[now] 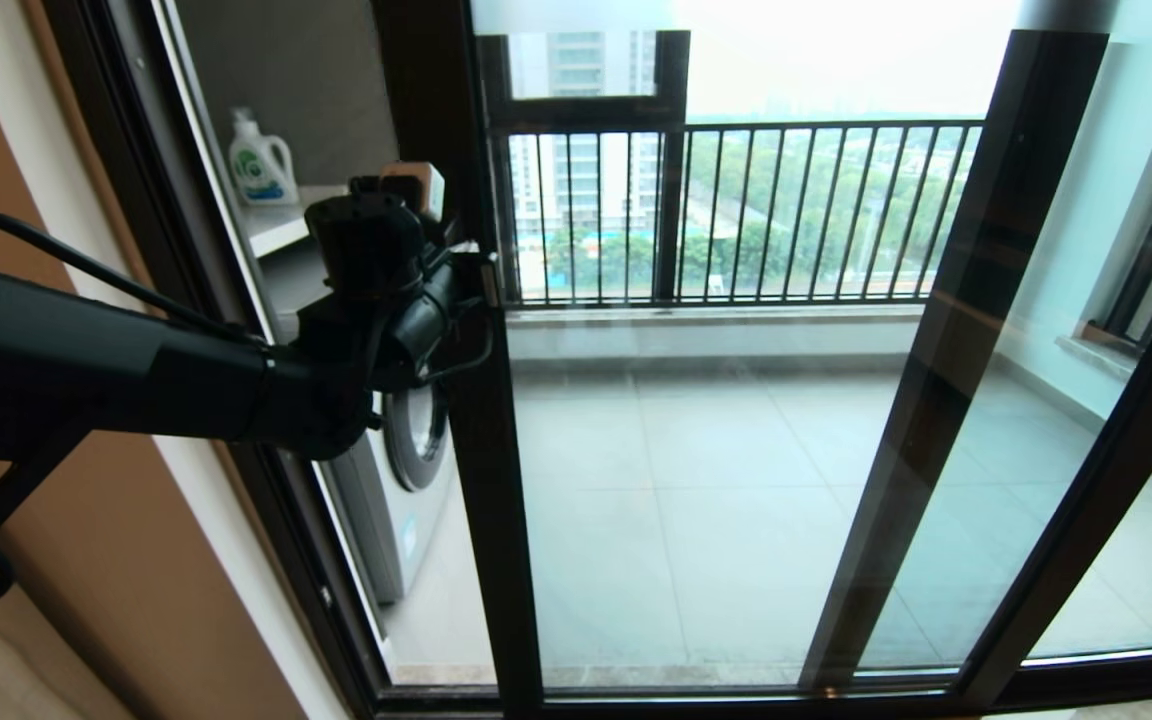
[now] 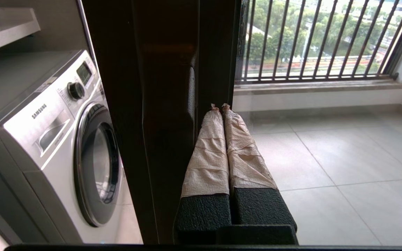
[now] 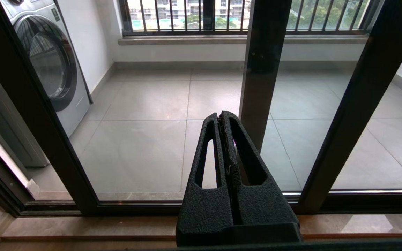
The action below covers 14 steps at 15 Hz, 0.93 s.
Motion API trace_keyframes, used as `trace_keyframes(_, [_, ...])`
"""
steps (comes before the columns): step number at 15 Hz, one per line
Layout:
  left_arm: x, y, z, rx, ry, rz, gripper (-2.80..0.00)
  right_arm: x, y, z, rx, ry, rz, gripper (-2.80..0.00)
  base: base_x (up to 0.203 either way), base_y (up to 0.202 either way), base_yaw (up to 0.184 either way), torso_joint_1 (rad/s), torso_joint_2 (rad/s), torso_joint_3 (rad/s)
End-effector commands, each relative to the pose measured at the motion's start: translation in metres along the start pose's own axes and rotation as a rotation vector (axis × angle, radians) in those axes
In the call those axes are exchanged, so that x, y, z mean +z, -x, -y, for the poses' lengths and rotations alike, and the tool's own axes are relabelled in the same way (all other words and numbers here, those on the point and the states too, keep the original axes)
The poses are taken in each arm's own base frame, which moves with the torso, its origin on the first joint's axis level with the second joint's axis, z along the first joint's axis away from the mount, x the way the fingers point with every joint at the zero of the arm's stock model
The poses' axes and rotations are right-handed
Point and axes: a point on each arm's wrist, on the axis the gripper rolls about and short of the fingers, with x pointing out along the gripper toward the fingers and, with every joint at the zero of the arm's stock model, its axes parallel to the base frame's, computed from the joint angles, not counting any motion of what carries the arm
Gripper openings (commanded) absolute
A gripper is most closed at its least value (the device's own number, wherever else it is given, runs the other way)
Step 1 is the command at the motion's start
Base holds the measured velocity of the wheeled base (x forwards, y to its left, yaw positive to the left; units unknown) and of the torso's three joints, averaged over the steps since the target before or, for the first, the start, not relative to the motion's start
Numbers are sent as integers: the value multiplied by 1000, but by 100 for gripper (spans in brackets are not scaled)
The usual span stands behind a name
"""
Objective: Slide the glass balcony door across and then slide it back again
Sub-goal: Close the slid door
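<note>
My left gripper [image 2: 221, 107] is clenched, taped fingers [image 2: 208, 153] pressed together with nothing between them, tips against the handle-side stile of the glass balcony door [image 1: 696, 470]. In the head view that stile stands at about 9 o'clock from centre, with a gap open to its left showing the washing machine [image 2: 65, 139].

The door is a tall glass panel in a slim dark metal frame. I judge it heavy, rigid and slow to start on its track. The glass is fragile and slick, so push on the metal stile or the narrow vertical handle [image 2: 191, 94], never the pane.

My right gripper [image 3: 223, 116] is clenched too, idle, low before the sill.
</note>
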Motion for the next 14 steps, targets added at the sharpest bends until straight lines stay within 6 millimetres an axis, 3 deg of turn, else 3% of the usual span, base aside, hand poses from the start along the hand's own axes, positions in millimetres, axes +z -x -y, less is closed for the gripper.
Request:
trace_keyframes(1, [7,2,-6,17,5,20,-280,-4,-1,0,1,0,-13,-280,0,0,0,0,0,0])
trace_keyframes(4, [11,4,-13,32,5,25,-280,-3,-1,0,2,0,-11,-280,0,0,0,0,0,0])
trace_keyframes(9, [9,26,-35,67,3,27,-280,-3,-1,0,2,0,-11,-280,0,0,0,0,0,0])
trace_keyframes(14, [10,26,-57,117,-2,42,-280,-4,-1,0,1,0,-13,-280,0,0,0,0,0,0])
